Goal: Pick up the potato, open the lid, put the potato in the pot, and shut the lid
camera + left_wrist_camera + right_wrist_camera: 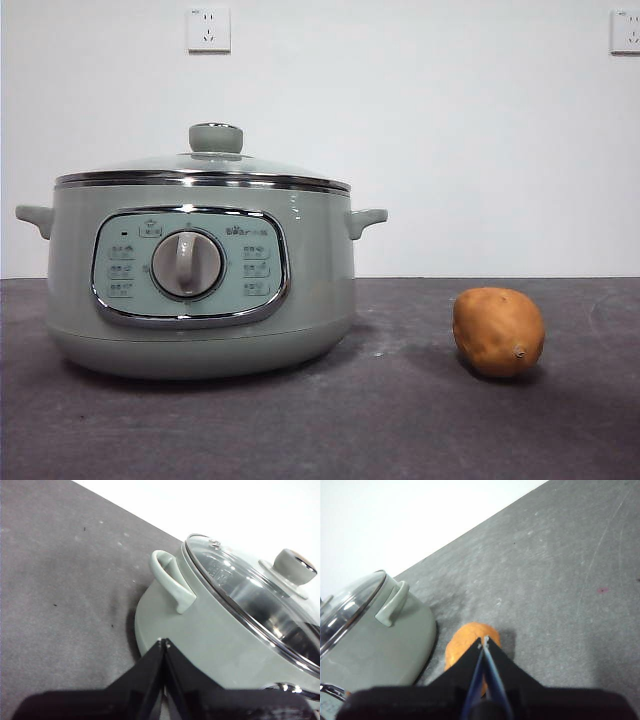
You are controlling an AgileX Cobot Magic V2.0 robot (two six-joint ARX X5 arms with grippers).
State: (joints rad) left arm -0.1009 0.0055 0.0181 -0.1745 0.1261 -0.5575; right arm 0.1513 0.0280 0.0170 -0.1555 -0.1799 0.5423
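Partly: potato behind right pincer | pot cropped

The worktop is dark grey and matte, with faint pale specks and thin scratches on its surface. Behind it stands a plain white wall. Two white sockets are fixed high on the wall: one socket is toward the left, the other socket is at the right edge, partly cut off.
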